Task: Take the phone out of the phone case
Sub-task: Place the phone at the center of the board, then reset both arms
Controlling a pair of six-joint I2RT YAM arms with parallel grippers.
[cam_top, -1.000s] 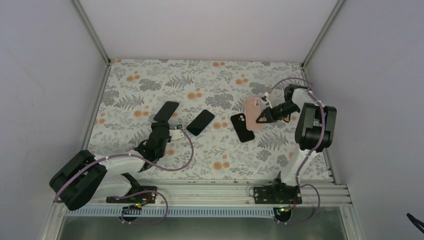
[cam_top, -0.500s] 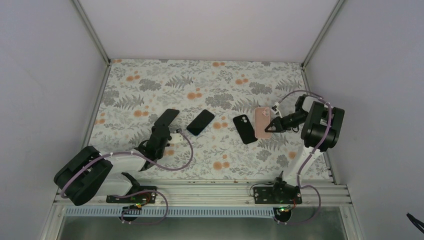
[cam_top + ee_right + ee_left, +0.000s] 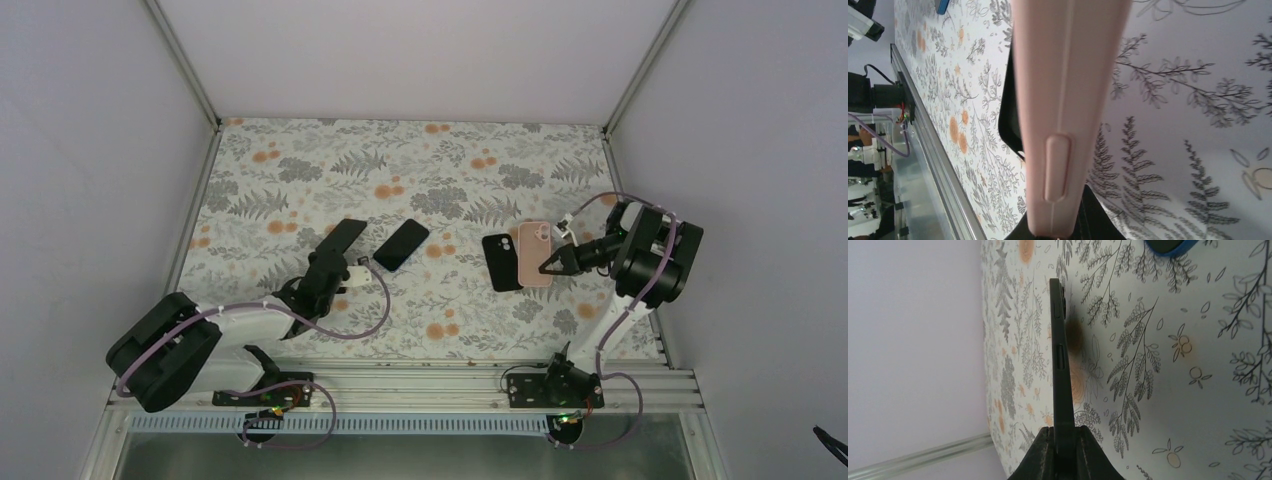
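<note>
Floral table; phone case farther right.

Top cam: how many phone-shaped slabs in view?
4: left black slab in the left pincer; middle black slab flat, centre; right black slab flat beside the pink case, which the right pincer holds. Case contents unseen.

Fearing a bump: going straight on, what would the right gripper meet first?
The right gripper, shut on the pink phone case, would probably meet the black slab just beyond; heights unclear.
</note>
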